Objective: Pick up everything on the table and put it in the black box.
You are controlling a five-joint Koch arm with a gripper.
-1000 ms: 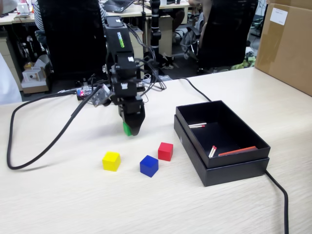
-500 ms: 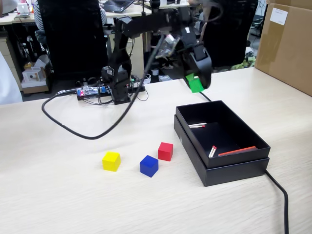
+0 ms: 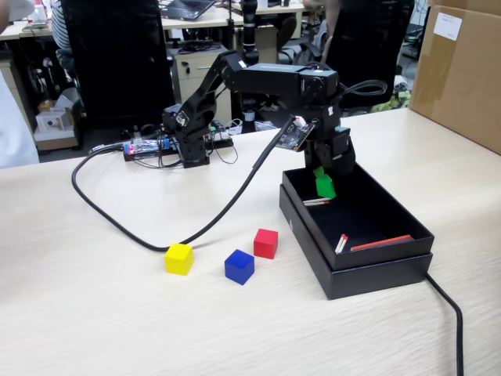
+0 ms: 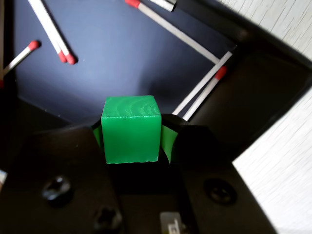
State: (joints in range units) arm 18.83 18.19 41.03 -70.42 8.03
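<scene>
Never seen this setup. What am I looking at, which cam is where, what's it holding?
A small black hobby robot arm is bolted to a pale wooden table. Its grasping part, the tool, hangs over the open black box.

The fixed view comes from a camera standing off the table, looking across it. The wrist view comes from a camera riding on the arm, looking down past the tool into the box.

The tool is closed on a green cube, pinched between its two fingers above the box floor, not yet released.

On the table to the left of the box in the fixed view lie a yellow cube, a blue cube and a red cube. Inside the box lie several thin red-tipped sticks.
</scene>
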